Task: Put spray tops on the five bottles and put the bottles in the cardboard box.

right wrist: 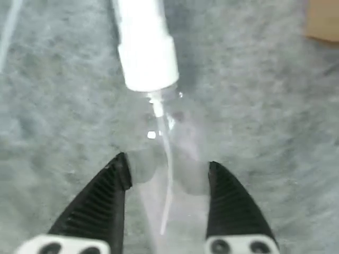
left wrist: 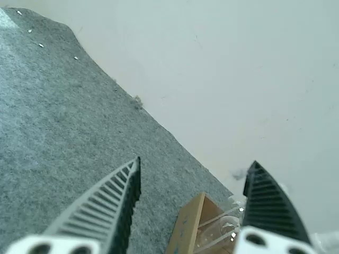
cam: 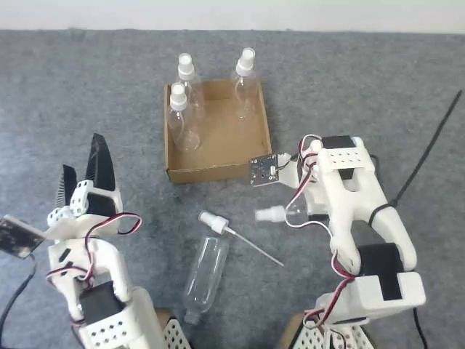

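Observation:
The cardboard box (cam: 218, 173) holds three clear bottles with white spray tops (cam: 184, 125) (cam: 192, 86) (cam: 245, 91). A fourth capped bottle (right wrist: 159, 114) lies level in front of the box, its white top (cam: 270, 214) pointing at the table's middle. My right gripper (right wrist: 167, 164) is shut on this bottle's body. An uncapped bottle (cam: 205, 275) lies on the carpet near the front. Beside its far end lies a loose spray top (cam: 214, 222) with a long thin tube. My left gripper (cam: 81, 154) stands open and holds nothing, left of the box (left wrist: 188, 227).
Grey carpet (cam: 87, 87) covers the table up to a white wall at the back. A black cable (cam: 429, 149) runs along the right side. The right arm's wires and small camera board (cam: 263, 170) hang close to the box's front right corner.

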